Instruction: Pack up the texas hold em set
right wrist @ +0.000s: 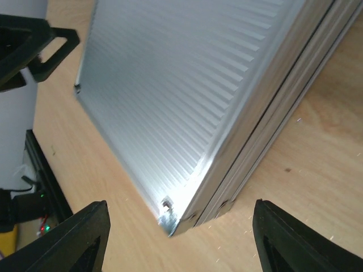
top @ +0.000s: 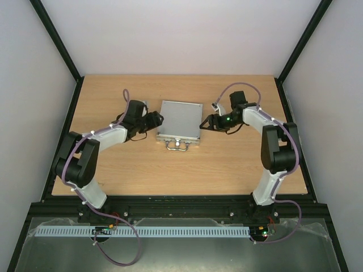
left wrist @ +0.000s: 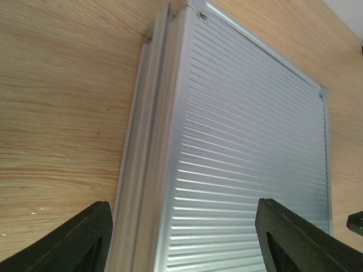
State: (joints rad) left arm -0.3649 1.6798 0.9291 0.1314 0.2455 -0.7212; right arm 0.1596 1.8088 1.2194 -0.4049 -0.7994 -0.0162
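Left gripper (top: 155,120) at 9 o'clock side of case, just beside its left edge. Its fingers (left wrist: 85,241) spread wide, gripping nothing; one over wood, other over ribbed lid.

Silver case (top: 180,120) lies flat at centre of table (top: 227,164), lid closed, handle (top: 177,145) at 6 o'clock.

Right gripper (top: 204,123) at 3 o'clock side of case. Its fingers (right wrist: 295,238) spread wide, empty, case corner between them in wrist view. Contact with case on either side: cannot tell.
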